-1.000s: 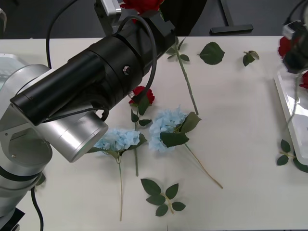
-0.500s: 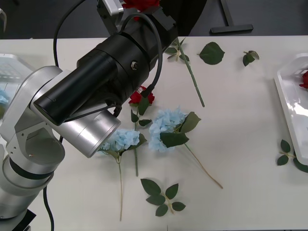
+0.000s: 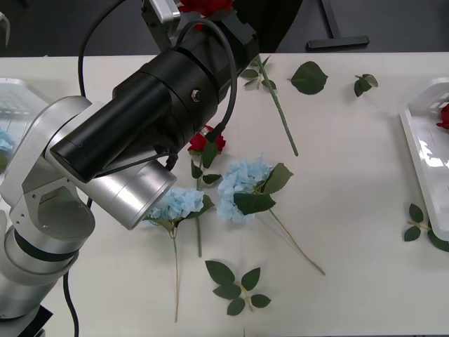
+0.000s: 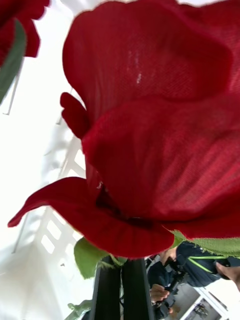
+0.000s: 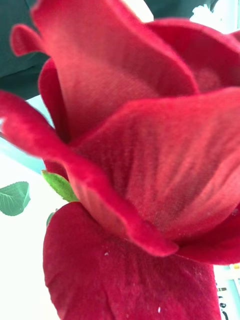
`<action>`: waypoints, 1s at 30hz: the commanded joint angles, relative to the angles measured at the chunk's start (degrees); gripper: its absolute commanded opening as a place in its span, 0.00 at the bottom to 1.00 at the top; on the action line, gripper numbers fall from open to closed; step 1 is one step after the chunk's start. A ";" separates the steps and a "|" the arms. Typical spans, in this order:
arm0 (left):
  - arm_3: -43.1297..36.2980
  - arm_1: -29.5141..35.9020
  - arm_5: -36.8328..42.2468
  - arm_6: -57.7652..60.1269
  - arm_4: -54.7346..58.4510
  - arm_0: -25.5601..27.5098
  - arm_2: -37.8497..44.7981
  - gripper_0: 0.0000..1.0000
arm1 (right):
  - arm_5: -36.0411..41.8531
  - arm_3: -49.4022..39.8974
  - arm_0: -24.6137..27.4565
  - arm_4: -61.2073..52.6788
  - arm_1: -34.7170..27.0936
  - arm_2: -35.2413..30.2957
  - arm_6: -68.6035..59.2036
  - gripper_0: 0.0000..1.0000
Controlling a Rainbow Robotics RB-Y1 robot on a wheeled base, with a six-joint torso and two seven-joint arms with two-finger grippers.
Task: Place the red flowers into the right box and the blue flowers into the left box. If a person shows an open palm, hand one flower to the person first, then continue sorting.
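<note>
The left arm [image 3: 133, 133] rises from its silver elbow at about 8 o'clock in the front view and stretches diagonally toward 12 o'clock, its black forearm looped by a cable. Its left claw [image 3: 200, 10] sits at the top edge. The right claw [image 4: 122, 290] shows two dark fingers pressed close together.

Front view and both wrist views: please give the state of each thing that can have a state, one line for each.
Left gripper: at the table's far edge, first rose at its tip.
Right gripper: shut on second rose.
Third rose: lying on the table, partly under the left arm.
Two blue flowers: lying on the table, unsorted.
Right box: holds a fourth rose.
Left box: holds something blue.
</note>
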 commanded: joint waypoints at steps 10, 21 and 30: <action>-0.66 -1.33 -0.93 2.06 -0.70 -2.45 -1.06 0.00 | 3.89 -4.00 -2.41 -5.67 -2.90 -5.64 2.05 0.86; -0.66 -1.33 -0.93 2.06 -0.70 -2.45 -1.06 0.00 | 21.12 -15.42 -2.41 -35.37 -10.90 -14.43 26.83 0.88; -0.66 -1.33 -0.93 2.06 -0.70 -2.45 -1.06 0.00 | 33.07 -24.56 -0.91 -65.70 -10.99 -14.78 37.38 0.92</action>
